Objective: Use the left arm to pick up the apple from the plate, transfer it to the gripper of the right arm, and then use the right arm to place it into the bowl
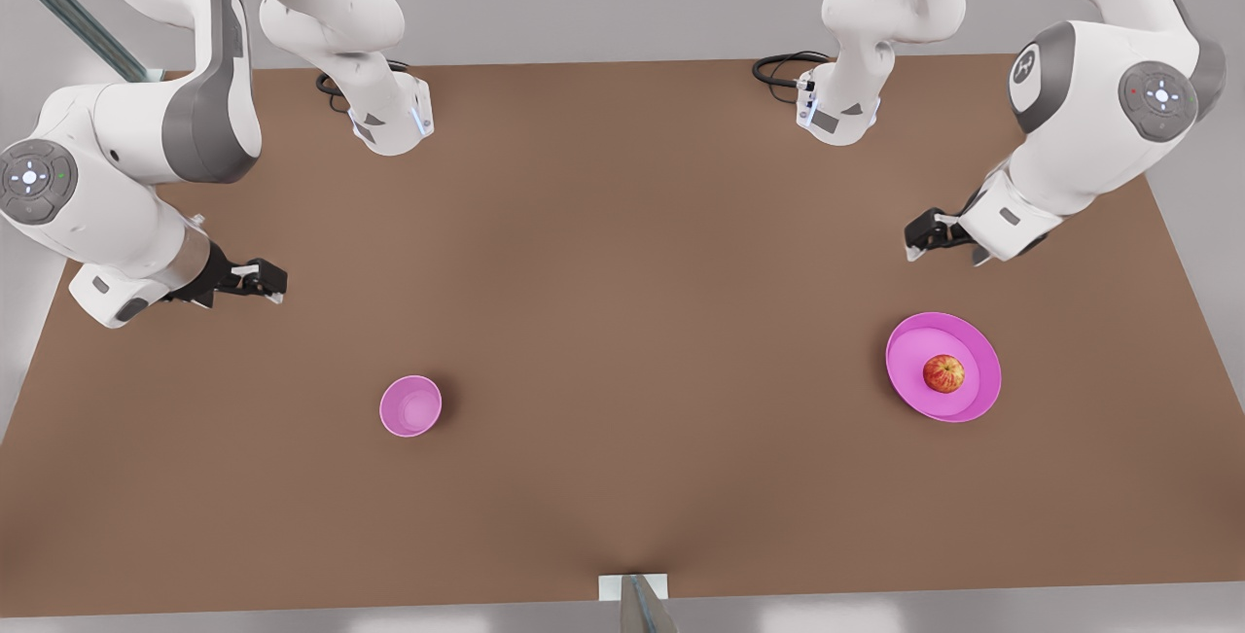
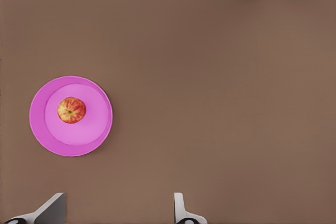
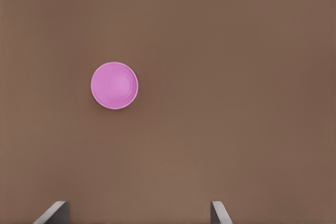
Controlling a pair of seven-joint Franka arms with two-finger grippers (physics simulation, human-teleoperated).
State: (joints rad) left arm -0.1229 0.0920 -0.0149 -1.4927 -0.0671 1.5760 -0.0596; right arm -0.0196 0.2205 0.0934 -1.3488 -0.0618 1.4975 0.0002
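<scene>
Brown bench: we see the left gripper above the plate bearing the apple, the right gripper above the bowl; both jaws open, empty.

Bright, even overhead light; the bowl casts a faint, soft shadow.

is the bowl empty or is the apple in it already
Empty. The bowl shows only its bare pink inside, and the apple sits on the plate across the table.
</scene>
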